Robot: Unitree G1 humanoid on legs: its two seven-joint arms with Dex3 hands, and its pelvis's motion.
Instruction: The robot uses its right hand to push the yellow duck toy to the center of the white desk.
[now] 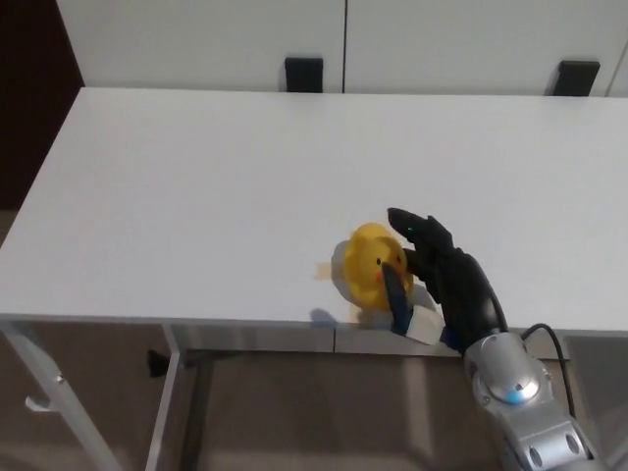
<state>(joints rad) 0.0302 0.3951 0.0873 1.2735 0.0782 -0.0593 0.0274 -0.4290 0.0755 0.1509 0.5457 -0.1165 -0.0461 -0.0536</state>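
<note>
The yellow duck toy (369, 265) stands near the front edge of the white desk (245, 177), right of the middle, with its orange beak toward my right hand. That right hand (439, 277) comes in from the lower right and rests against the duck's right side. Its black fingers are stretched out and apart, one across the duck's front, and they clasp nothing. The left hand does not show.
A tan tape mark (323, 270) lies on the desk just left of the duck. Two black brackets (304, 74) (577, 77) sit at the desk's far edge. The front edge runs right below the duck, with a white desk leg (39, 383) at lower left.
</note>
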